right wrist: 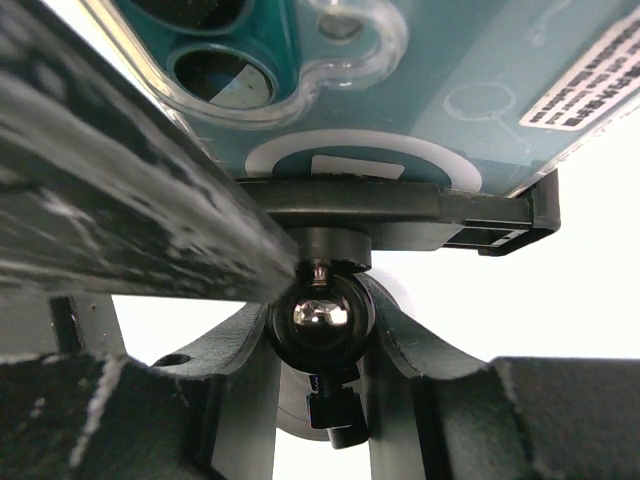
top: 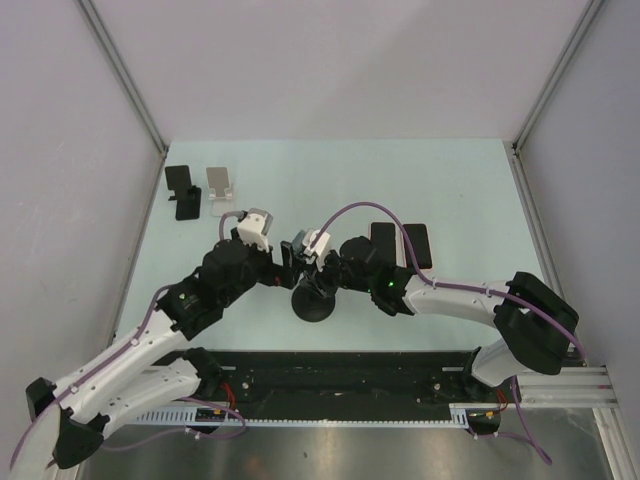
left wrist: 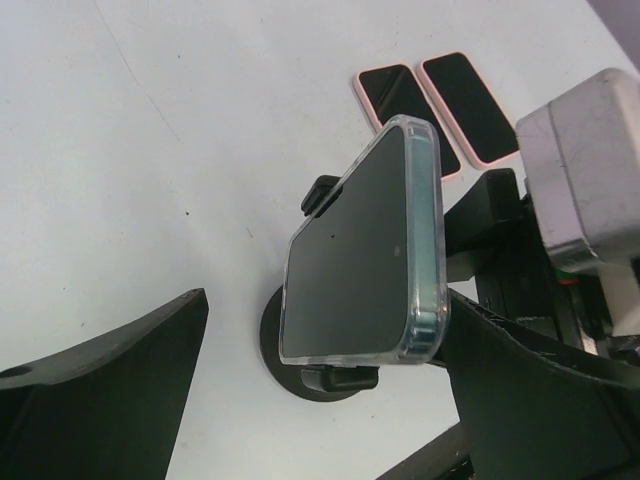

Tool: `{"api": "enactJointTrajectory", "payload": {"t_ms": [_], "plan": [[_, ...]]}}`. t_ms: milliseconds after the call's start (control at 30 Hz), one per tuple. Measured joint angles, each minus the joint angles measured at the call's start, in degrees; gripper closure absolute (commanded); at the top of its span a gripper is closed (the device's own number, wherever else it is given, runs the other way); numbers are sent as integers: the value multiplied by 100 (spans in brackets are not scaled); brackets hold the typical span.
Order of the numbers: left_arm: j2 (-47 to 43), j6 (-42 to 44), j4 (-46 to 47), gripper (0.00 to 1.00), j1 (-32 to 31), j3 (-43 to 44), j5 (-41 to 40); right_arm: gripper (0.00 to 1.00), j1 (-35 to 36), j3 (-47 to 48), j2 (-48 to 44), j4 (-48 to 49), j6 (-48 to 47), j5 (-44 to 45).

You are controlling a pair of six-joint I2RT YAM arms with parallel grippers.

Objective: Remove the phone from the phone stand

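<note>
One glossy clear-cased phone (left wrist: 360,260) clamped in matte black round-based stand (left wrist: 272,345).

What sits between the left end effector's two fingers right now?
The clear-cased phone, clamped in the black stand, as the left wrist view shows. The left end effector is open around it.
</note>
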Motion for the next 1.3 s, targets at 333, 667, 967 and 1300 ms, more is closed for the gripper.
{"api": "enactJointTrajectory", "payload": {"t_ms": [333, 667, 967, 1300], "plan": [[-560, 0, -63, 0, 74, 0, 317, 100, 15, 0, -2, 4, 55, 61], [-103, -52, -68, 6, 76, 0, 354, 100, 144, 0, 0, 9, 105, 297], [308, 61, -92, 31, 76, 184, 138, 100, 225, 0, -2, 13, 140, 455], [382, 251, 31, 45, 74, 409, 55, 100, 286, 0, 0, 20, 157, 575]]}}
